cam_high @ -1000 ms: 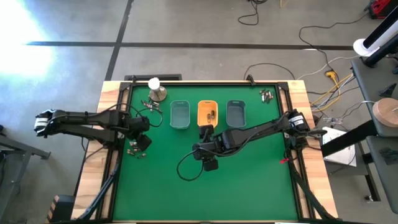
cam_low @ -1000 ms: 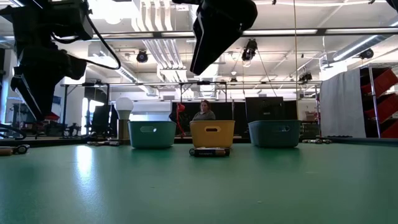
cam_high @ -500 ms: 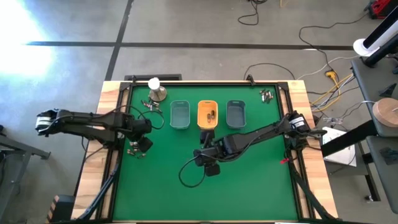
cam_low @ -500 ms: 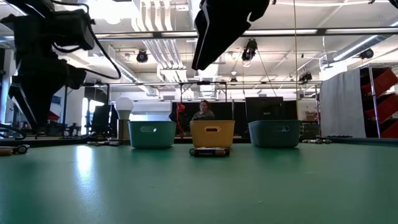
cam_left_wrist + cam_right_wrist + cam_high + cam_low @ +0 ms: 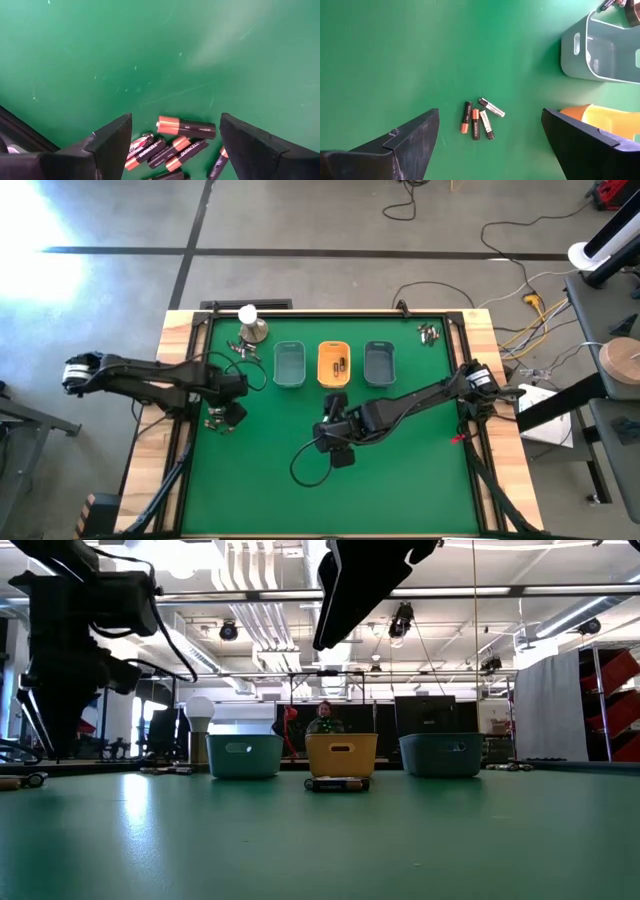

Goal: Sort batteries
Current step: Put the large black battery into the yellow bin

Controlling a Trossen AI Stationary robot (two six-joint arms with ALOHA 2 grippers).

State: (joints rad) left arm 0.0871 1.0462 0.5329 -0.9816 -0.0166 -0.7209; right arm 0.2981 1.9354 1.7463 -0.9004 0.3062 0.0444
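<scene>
Several batteries point(image 5: 186, 128), black with copper ends, lie in a loose cluster point(image 5: 214, 423) on the green mat near its left edge. My left gripper point(image 5: 175, 150) hangs open just above them, pointing down, with a finger on either side of the cluster and touching nothing. A second small group of batteries point(image 5: 479, 119) lies on the mat just in front of the orange tray point(image 5: 334, 363), also seen in the low view point(image 5: 337, 783). My right gripper point(image 5: 333, 406) hangs open high above that group, slanting down.
Two pale teal trays point(image 5: 289, 364) point(image 5: 380, 362) flank the orange tray, which holds batteries point(image 5: 338, 364). A metal dome with a white ball point(image 5: 250, 325) stands at the far left with loose batteries point(image 5: 240, 348) beside it. More batteries point(image 5: 429, 333) lie far right. A person point(image 5: 325, 718) sits beyond the table.
My left gripper has sunk a little toward the cluster of batteries at the mat's left edge, still pointing down. My right gripper has drifted slightly toward the table's near edge, away from the orange tray. No battery has moved.
</scene>
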